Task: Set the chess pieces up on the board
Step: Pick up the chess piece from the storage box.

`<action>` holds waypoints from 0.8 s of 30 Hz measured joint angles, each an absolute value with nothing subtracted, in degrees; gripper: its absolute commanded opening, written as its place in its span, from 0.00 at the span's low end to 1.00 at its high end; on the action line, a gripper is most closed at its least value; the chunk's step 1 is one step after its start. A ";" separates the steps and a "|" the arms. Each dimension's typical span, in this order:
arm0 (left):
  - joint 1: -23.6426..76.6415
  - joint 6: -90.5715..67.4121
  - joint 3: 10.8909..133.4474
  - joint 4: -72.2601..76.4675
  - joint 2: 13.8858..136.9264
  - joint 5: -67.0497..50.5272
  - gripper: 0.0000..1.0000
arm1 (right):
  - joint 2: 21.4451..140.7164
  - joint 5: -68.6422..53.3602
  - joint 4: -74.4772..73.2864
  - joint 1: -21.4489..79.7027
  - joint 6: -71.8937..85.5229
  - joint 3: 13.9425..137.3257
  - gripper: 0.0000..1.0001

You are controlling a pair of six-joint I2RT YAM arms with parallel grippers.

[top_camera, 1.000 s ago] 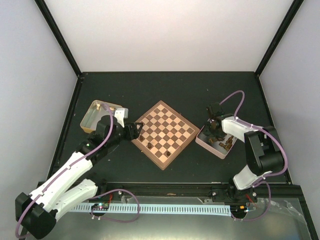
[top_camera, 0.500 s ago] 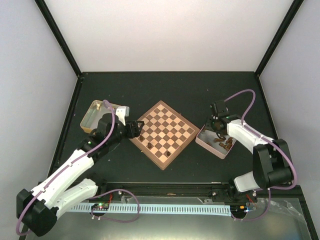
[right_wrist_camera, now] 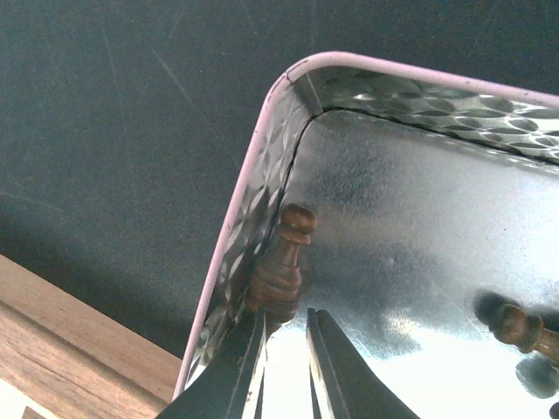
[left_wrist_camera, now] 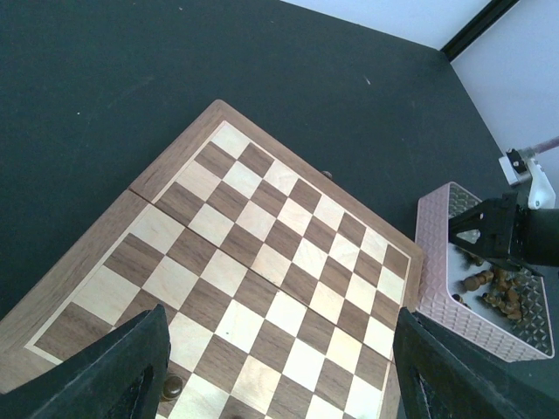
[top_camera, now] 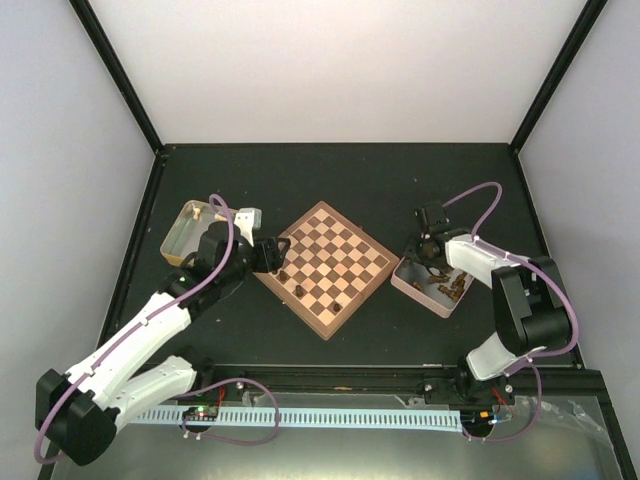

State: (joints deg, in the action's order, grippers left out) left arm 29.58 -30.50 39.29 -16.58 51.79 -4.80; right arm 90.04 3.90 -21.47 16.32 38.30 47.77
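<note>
Chess pieces (right_wrist_camera: 281,262) sit in pink tray (right_wrist_camera: 262,140) — right tool (right_wrist_camera: 286,319) reaches down inside, nearly clenched; left tool (left_wrist_camera: 279,349) released above board (left_wrist_camera: 262,253).

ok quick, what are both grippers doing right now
left gripper: open, empty, by the board.
right gripper: jaws nearly closed in the pink tray, holding nothing visible.
</note>
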 measured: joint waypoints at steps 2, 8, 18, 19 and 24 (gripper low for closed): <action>29.58 -30.48 39.29 -16.51 52.25 -4.82 0.72 | 90.63 3.88 -20.97 16.19 38.30 47.86 0.19; 29.58 -30.50 39.31 -16.14 53.60 -5.13 0.72 | 92.88 3.84 -19.38 15.49 38.06 48.40 0.23; 29.58 -30.50 40.32 -15.77 55.29 -5.82 0.72 | 93.49 5.34 -22.48 15.35 37.85 48.80 0.29; 29.58 -30.50 40.36 -15.75 55.37 -5.87 0.72 | 93.71 5.50 -22.96 15.35 37.80 49.19 0.28; 29.58 -30.50 40.38 -15.70 55.92 -6.33 0.72 | 95.92 6.24 -23.99 15.33 37.36 51.57 0.19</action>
